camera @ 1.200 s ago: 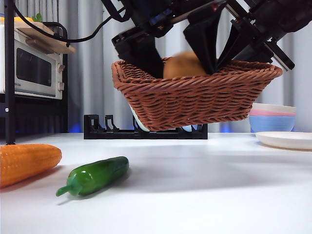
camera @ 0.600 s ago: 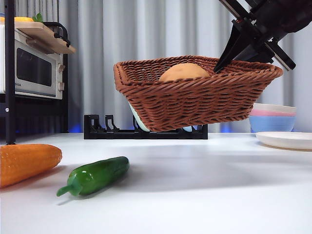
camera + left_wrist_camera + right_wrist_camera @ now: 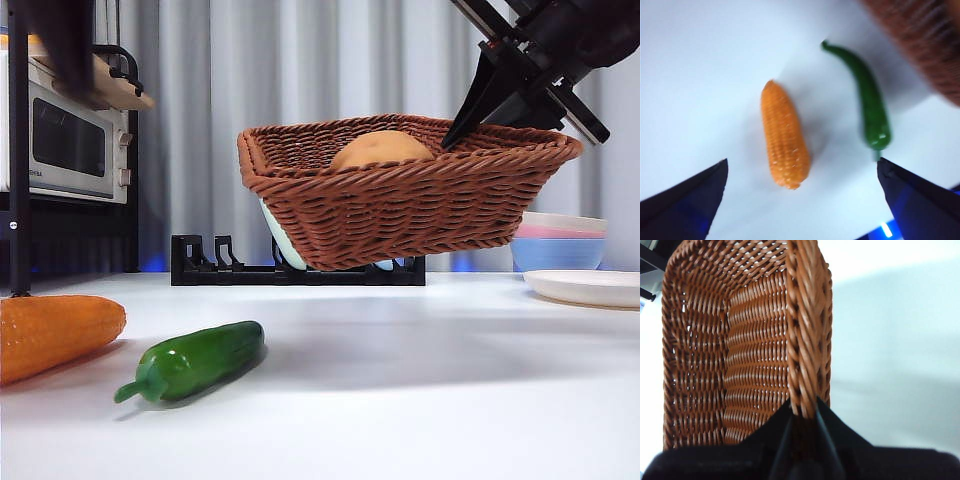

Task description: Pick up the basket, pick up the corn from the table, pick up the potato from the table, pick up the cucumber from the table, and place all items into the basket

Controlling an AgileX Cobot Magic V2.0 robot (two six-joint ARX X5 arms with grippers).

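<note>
The brown wicker basket (image 3: 400, 200) hangs tilted above the white table (image 3: 420, 380), and my right gripper (image 3: 452, 138) is shut on its rim (image 3: 805, 340) at the right. The tan potato (image 3: 383, 148) lies inside the basket; the right wrist view does not show it. The orange corn (image 3: 55, 335) and the green cucumber (image 3: 195, 360) lie on the table at the front left. My left gripper (image 3: 802, 162) is open and empty, high above the corn (image 3: 784, 135) and cucumber (image 3: 867, 100). It shows in the front view as a dark blur (image 3: 60, 40) at the top left.
A microwave (image 3: 70, 140) stands on a shelf at the left. A black dish rack (image 3: 200, 265) stands behind the basket. Stacked pastel bowls (image 3: 560, 245) and a white plate (image 3: 590, 287) are at the right.
The left gripper let go of the potato in the basket, rose out of it and moved left over the corn and cucumber. The basket shifted slightly right.
</note>
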